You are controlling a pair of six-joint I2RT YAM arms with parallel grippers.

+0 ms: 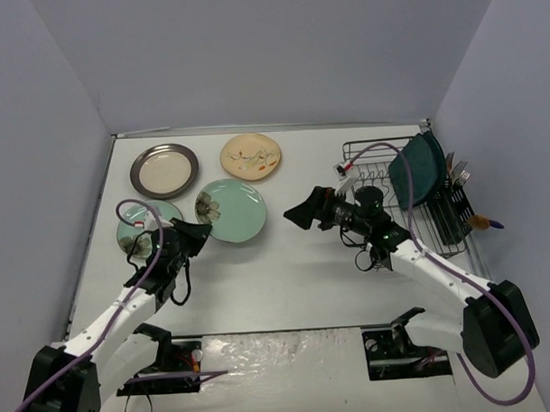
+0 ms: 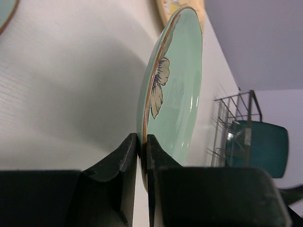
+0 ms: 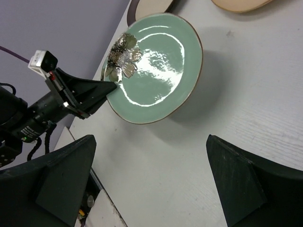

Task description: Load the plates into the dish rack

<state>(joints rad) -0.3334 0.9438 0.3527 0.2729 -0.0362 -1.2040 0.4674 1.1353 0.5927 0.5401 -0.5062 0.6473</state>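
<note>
From above, the left gripper is clenched on the near-left rim of the mint-green flower plate, probably to tip it up for carrying. The dish rack, already holding teal plates, stands well apart on the right. The left wrist view shows that rim squeezed between both fingers. In the right wrist view, the right gripper is spread wide with nothing in it and the plate lies ahead, apart from it, seemingly awaiting a handover.
</note>
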